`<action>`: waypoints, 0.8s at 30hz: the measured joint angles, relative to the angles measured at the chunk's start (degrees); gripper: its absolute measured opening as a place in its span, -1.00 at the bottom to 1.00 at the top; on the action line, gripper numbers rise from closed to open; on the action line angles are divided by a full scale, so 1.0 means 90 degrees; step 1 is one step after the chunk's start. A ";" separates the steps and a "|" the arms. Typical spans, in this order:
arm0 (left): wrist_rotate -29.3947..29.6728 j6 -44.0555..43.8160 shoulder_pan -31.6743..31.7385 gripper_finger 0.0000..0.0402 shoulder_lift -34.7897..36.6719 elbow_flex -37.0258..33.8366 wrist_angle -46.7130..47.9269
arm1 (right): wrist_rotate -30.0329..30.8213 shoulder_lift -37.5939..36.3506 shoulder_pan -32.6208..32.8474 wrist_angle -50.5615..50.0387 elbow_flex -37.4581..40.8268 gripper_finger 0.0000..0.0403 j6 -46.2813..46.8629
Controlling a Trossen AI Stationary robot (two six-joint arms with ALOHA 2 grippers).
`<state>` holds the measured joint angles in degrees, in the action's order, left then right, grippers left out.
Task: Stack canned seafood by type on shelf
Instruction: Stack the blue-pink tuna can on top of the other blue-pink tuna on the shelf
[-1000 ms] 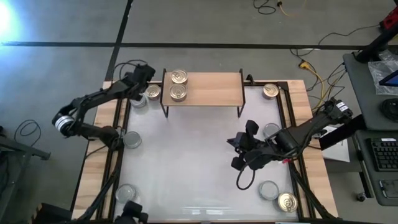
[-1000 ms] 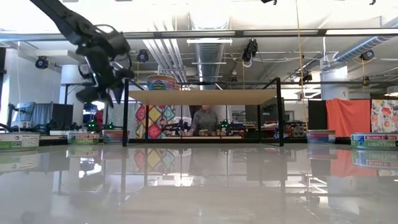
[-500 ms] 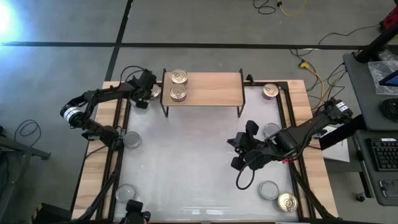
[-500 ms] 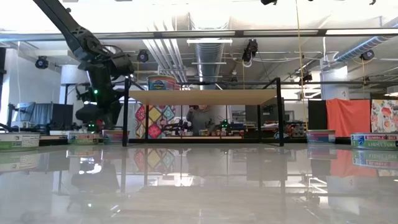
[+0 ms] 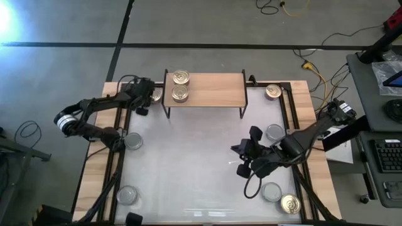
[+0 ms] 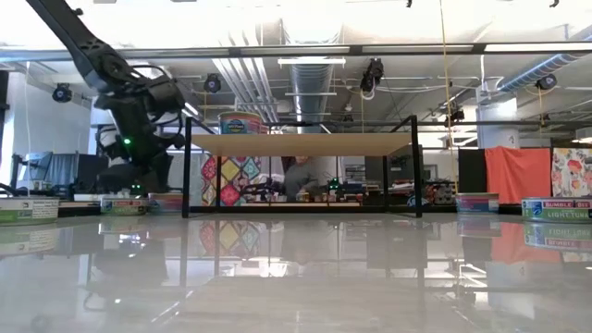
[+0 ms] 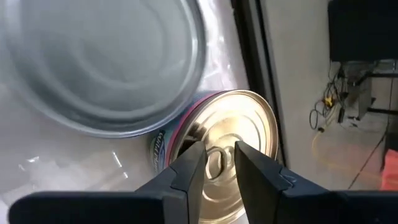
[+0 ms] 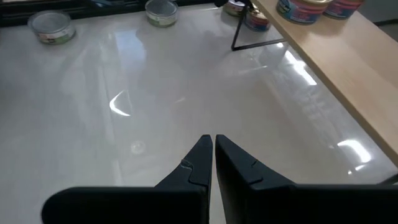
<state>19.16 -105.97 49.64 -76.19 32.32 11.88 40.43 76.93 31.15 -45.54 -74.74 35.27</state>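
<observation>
The shelf stands at the table's far edge, with two gold-lidded cans at its left end. Just left of the shelf, a gold-lidded can stands on the table beside a silver-lidded one. My left gripper slants down over the gold lid, open by a narrow gap, with the lid's pull ring showing between the fingertips. In the high view it covers most of both cans. My right gripper is shut and hangs above bare table right of centre. My left gripper comes at the gold lid from above, slanting, with one fingertip on each side of the pull ring. I cannot tell whether the fingertips touch the lid or the ring. The can stands upright on the table.
More cans stand around the table's edges: silver-lidded ones at the left and right, gold-lidded ones at the far right and near right. The shelf's right part is bare board. The table's black frame rail runs close by the gold can.
My left gripper has come down beside the shelf's left end, onto the two cans standing there, and has rolled about its own axis on the way. The cans have kept their places.
</observation>
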 joint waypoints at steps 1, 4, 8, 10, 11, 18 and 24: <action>0.0000 0.0003 -0.0063 -0.62 0.0128 -0.0087 0.0017 | 0.0004 0.0000 0.0031 -0.0002 0.0000 -0.94 0.0002; 0.0040 0.0009 -0.0275 -0.62 0.0506 -0.0314 0.0096 | 0.0012 0.0000 0.0111 0.0000 0.0000 -0.94 0.0012; 0.0097 -0.0111 -0.0603 -0.62 0.0968 -0.0615 0.0156 | 0.0012 0.0000 0.0160 0.0000 0.0000 -0.94 0.0078; 0.0120 -0.0261 -0.0778 -0.61 0.1174 -0.0780 0.0174 | 0.0014 0.0000 0.0180 0.0000 0.0000 -0.94 0.0126; 0.0154 -0.0313 -0.0858 -0.61 0.1261 -0.0868 0.0161 | 0.0012 0.0000 0.0182 0.0000 0.0000 -0.94 0.0143; 0.0456 -0.0505 -0.1441 -0.62 0.1766 -0.1456 0.0066 | 0.0010 0.0000 0.0374 0.0085 0.0000 -0.94 0.0482; 0.0406 -0.0166 -0.1972 -0.61 0.2121 -0.1598 0.0237 | 0.0006 0.0000 0.0464 0.0151 0.0002 -0.94 0.0813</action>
<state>22.81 -107.46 31.90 -57.11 17.93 14.01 40.48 76.93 35.33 -44.18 -74.72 42.59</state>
